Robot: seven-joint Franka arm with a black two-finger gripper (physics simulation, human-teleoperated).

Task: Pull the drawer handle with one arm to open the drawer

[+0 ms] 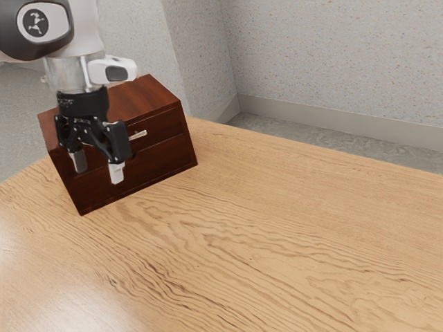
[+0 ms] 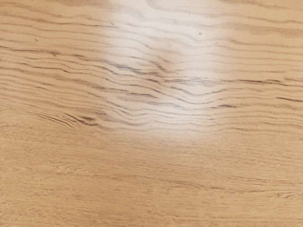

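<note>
The gripper (image 1: 97,166) hangs with its two fingers (image 1: 115,171) pointing down and standing apart, with nothing between them. Under the hand the wrist view gives bare wood grain, so I judge it to be over the table (image 1: 277,228) in front of the box and not above it. The handle (image 1: 138,135), a small pale metal bar, sits just beside the hand at about the height of its knuckles, above the fingertips, on the drawer (image 1: 163,124) that forms the upper front of the dark wooden box (image 1: 149,93). That front looks flush with the box, so the drawer appears shut. The main risk is the approach. With the fingers aimed downward, they could slide past the bar or knock the drawer front and push the whole box back, and a shallow grip could slip off once the pull starts. A pull off the drawer's axis might drag or turn the box instead of opening it. Below the handle is the lower panel (image 1: 159,162). Between hand and handle I see nothing in the way.
</note>
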